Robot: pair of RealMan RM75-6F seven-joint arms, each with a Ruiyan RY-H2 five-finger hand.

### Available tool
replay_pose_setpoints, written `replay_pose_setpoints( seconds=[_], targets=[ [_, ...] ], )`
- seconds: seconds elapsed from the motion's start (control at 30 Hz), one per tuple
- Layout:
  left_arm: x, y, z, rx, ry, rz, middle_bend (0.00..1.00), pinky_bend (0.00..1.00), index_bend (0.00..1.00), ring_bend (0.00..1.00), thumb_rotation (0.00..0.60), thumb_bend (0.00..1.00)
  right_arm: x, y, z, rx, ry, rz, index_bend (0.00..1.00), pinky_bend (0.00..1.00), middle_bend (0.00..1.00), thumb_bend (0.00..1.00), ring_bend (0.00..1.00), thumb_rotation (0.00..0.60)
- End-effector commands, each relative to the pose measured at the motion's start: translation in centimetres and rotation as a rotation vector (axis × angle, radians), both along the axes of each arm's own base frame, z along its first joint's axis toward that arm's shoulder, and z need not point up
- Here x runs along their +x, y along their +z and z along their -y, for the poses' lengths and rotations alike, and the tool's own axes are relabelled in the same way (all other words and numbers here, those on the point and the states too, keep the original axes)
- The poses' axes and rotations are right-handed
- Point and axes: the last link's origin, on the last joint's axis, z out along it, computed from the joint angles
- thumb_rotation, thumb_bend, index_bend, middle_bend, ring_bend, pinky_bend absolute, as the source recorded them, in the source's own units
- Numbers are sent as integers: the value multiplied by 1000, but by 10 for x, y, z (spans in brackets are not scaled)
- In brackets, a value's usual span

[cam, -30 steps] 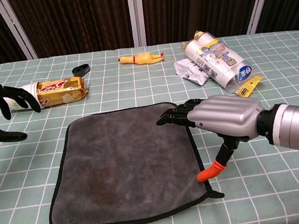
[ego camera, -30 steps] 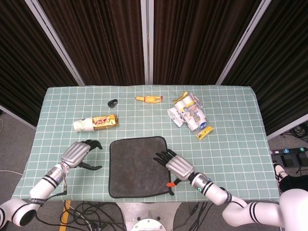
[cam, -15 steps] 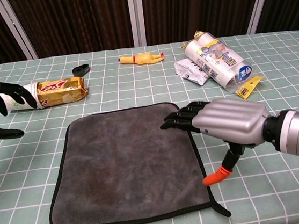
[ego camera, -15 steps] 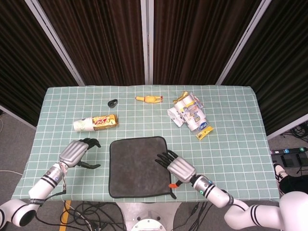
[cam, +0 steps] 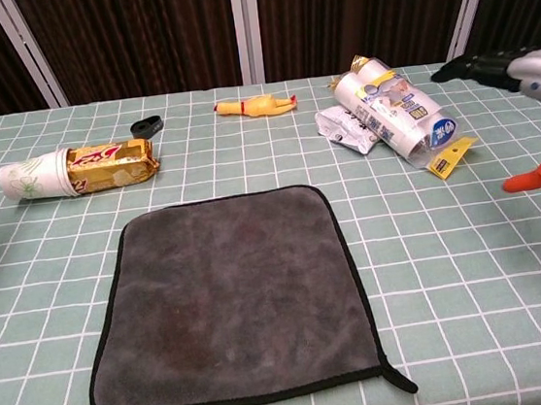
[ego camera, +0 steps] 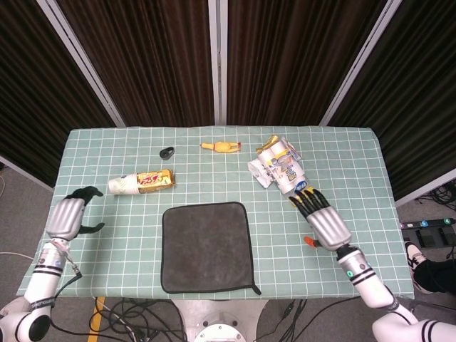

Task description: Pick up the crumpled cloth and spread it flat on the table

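— My right hand has pulled off the cloth since a moment ago; it lies flat and square at the near middle of the table.

— And the hands themselves?

— My right hand hangs over the right side, fingers spread, holding nothing, near the packets. My left hand is at the left edge, fingers loosely apart, empty, below the cup.
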Motion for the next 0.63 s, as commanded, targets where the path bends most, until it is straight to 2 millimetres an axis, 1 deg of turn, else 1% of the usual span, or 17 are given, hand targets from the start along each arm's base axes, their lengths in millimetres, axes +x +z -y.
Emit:
replay_pose_setpoints(
  seconds=[0.03, 0.17, 0.37, 0.5, 0.63],
  targets=[
    [-16, 8, 13, 66, 46, -51, 244, 334, 280, 217, 600, 119, -24, 22, -13, -60, -81, 5, 0, 0, 1, 0, 0, 600],
    [-25, 16, 34, 125, 61, -93, 244, 326, 280, 217, 600, 118, -44, 44, -31, -122, -137, 18, 0, 0, 0, 0, 0, 600],
    [-24, 23, 63, 173, 44, -70, 244, 322, 280, 216, 600, 119, -62, 73, -54, -222, -191, 55, 0, 0, 0, 0, 0, 600],
    [-20, 26, 76, 198, 34, -51, 244, 301, 280, 208, 600, 117, -68, 85, -67, -272, -215, 78, 0, 0, 0, 0, 0, 600],
    [-17, 28, 83, 186, 35, -59, 243, 281, 279, 198, 600, 116, -71, 88, -76, -285, -239, 87, 0, 0, 0, 0, 0, 600]
  ],
)
